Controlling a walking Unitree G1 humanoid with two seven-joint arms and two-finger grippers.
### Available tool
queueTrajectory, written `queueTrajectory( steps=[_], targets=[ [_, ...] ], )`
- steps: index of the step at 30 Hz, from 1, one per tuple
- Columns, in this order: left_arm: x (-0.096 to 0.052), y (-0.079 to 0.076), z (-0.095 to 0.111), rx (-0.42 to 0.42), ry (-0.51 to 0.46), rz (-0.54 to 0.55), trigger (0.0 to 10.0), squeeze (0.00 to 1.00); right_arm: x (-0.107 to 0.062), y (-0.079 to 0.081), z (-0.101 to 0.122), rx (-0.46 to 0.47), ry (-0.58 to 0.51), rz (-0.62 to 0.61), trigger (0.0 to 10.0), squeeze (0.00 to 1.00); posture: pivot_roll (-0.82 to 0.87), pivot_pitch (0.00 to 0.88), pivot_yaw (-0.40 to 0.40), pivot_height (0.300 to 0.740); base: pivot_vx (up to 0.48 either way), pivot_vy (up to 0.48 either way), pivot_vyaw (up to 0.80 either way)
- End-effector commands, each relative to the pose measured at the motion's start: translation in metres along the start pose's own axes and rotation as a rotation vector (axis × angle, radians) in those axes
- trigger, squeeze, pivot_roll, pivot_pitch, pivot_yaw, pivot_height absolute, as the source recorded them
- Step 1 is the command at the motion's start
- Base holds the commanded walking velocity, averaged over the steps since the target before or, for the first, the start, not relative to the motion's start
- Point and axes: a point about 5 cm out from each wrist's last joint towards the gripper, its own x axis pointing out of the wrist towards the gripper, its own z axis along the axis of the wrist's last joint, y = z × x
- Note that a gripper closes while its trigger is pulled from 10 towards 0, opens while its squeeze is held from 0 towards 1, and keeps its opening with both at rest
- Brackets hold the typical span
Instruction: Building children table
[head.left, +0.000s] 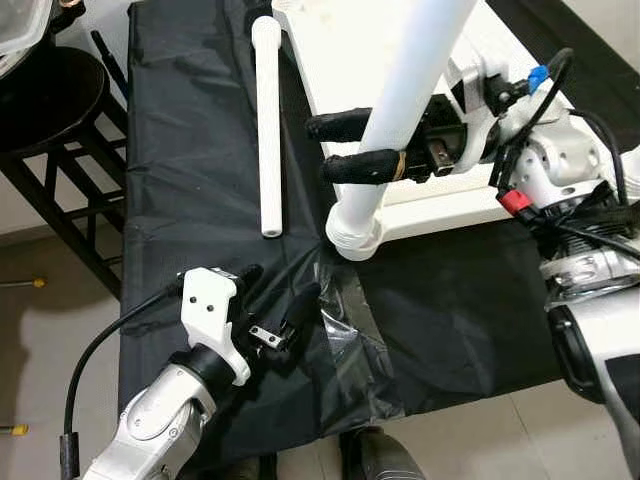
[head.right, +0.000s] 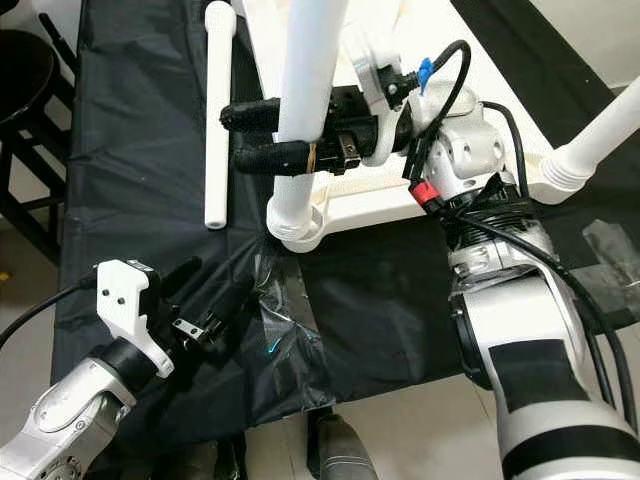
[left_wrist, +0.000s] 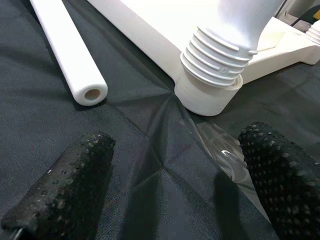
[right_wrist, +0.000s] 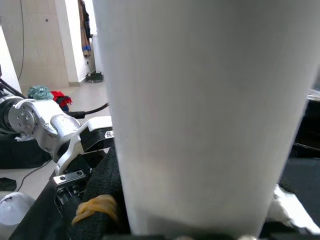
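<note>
Black cloth (head.left: 200, 180) covers the worktop in front of you, with a patch of clear tape (head.left: 350, 310) stuck on it near the front edge. Nearest you, your left gripper (head.left: 275, 300) hovers low over the cloth just beside that tape, its fingers (left_wrist: 65, 185) spread apart with nothing between them.

Just beyond the tape sits the white table top (head.left: 350, 60), lying upside down on the cloth. At its near corner a round socket (head.left: 355, 235) takes the upright leg (head.left: 410, 70); the leg's long axis runs up out of the socket toward your camera, leaning slightly to your right, and in the left wrist view you can see its ribbed thread (left_wrist: 215, 60) meeting the socket's collar. Your right gripper (head.left: 345, 147) reaches in from the right side, wrist over the table top, and its fingers are clamped on the upright leg a little above the socket, one finger on the far side and one on the near side. A yellow band (right_wrist: 95, 207) sits on one finger where it meets the leg.

A second fitted leg (head.right: 600, 130) rises from the corner further to your right, slanting up and away.

To the left of the table top, a loose leg (head.left: 268, 130) lies flat on the cloth, apart from the top. Its long axis runs from you toward the far side, with the hollow open end (left_wrist: 94, 94) pointing back at you.

Further left, off the worktop, stands a dark stool (head.left: 50, 100).
</note>
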Motion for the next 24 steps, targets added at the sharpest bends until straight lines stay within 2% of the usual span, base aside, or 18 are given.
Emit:
queueTrajectory(
  steps=[1,13,24],
  targets=[
    [-0.004,-0.001,-0.001,-0.005,0.015,-0.003,10.0,0.00,0.002,0.006,-0.022,0.088,0.061,0.032,10.0,0.00,0.05,0.399,-0.023,0.740,0.000,0.000,0.00],
    [-0.003,-0.001,-0.001,-0.009,0.013,0.000,10.0,0.00,-0.010,0.008,-0.019,0.090,0.064,0.017,10.0,0.00,0.04,0.396,-0.028,0.740,0.000,0.000,0.00],
    [-0.002,-0.002,0.000,-0.005,0.011,-0.003,10.0,0.00,-0.012,0.009,-0.019,0.091,0.061,0.016,10.0,0.00,0.05,0.395,-0.029,0.740,0.000,0.000,0.00]
  ],
)
